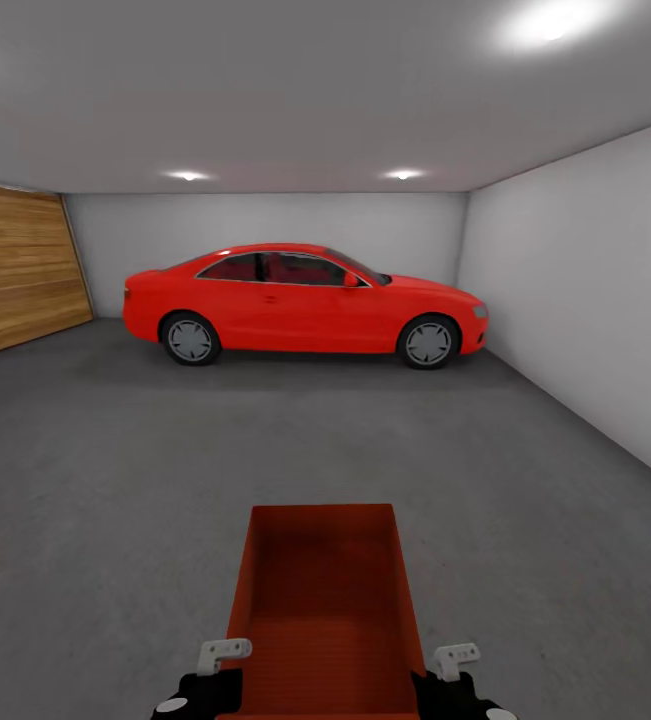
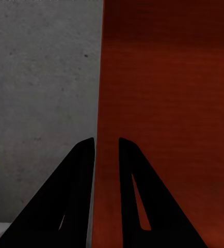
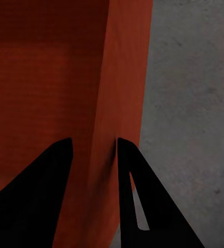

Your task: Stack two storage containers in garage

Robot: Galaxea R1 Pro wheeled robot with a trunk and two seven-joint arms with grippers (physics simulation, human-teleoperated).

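Note:
One orange-red storage container [image 1: 320, 600] is held out in front of me above the dark grey garage floor [image 1: 115, 480], its long side pointing toward the car. My left gripper [image 1: 210, 680] is shut on its left wall [image 2: 99, 103], one finger inside and one outside. On the opposite side my right gripper [image 1: 455, 682] is shut on the right wall [image 3: 125, 77] the same way. The bin is empty inside. Both wrist views show the speckled floor [image 2: 40, 77] below the bin's edge.
A red coupe car [image 1: 305, 303] stands side-on across the far end of the garage. White walls [image 1: 585, 280] close the right and back. A wood-plank door [image 1: 15, 265] is at the far left. Open floor lies between me and the car.

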